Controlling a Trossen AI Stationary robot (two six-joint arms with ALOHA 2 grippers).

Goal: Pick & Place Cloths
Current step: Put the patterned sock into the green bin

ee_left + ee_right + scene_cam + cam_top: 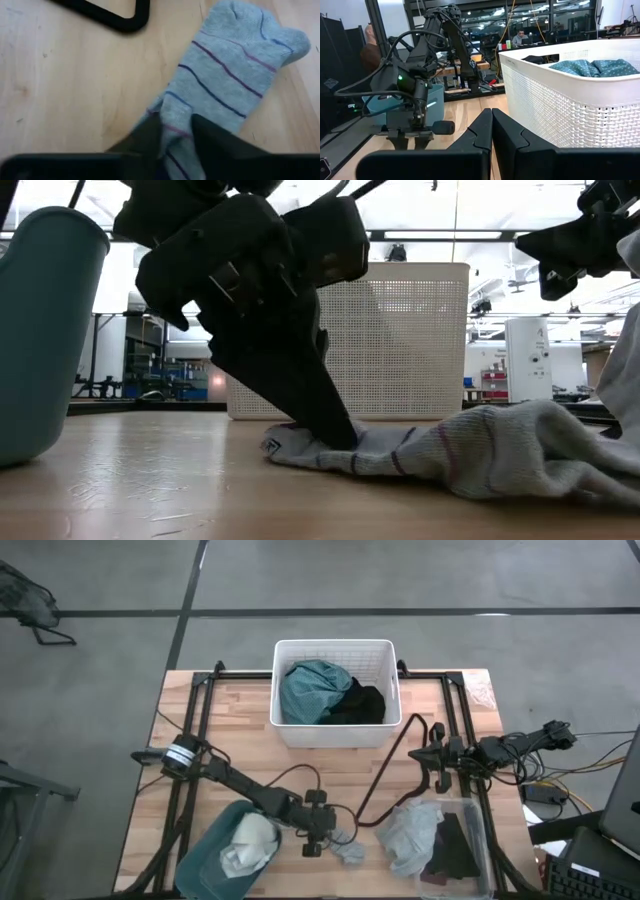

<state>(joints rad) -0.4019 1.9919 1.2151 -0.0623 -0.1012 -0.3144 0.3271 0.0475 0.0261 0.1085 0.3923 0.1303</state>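
Observation:
A grey sock with purple stripes (pixel 225 75) lies flat on the wooden table near its front edge (pixel 347 850) and also shows in the low view (pixel 470 455). My left gripper (pixel 177 135) is down on the sock's near end, closing on it (pixel 318 835). My right gripper (pixel 492 125) is shut and empty above the table's right side (pixel 440 775). The white basket (pixel 335 735) at the far middle holds a teal cloth (pixel 312 690) and a black cloth (pixel 362 705). A grey cloth (pixel 410 830) hangs over a clear container's rim. My left gripper is closing on the sock's end (pixel 176 125) with its two fingers, which stand on either side of a raised fold of the fabric. The fingers (pixel 330 420) slant down from above onto it. The rest of the sock lies slack on the table.
A teal bin (pixel 205 850) with pale cloths (pixel 250 840) stands at the front left, close beside my left arm. A clear container (pixel 480 840) at the front right holds black and maroon cloths. A black clothes hanger lies right of the table's middle. A person sits in the room behind.

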